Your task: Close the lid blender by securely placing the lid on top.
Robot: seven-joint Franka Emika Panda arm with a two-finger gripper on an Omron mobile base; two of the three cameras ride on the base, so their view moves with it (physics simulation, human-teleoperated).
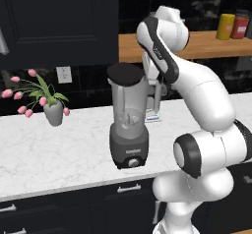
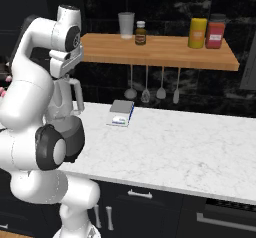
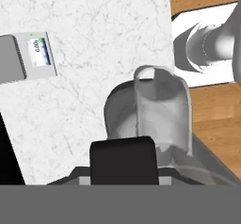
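At the far left of the left base view a grey vase of pink tulips (image 1: 53,111) stands on the white marbled counter (image 1: 59,154), well apart from the blender (image 1: 129,125), a dark grey motor base with a round front knob under a tall translucent grey jar with a side handle, at the centre of the frame. The lid (image 1: 126,73), a round, slightly domed black disc, is held at the jar's rim there, tilted and not yet seated. Just right of it the white arm bends down beside the jar; the pincer (image 3: 123,164) is closed at the lid's edge, and from the hand view, where a dark block fills the bottom centre, it seems to be clamped on the lid. The lid is probably light, stiff and smooth, best pinched at its rim; the jar looks top-heavy, so a sideways push could tip it. Just behind the jar lies a small grey kitchen scale (image 1: 153,116).
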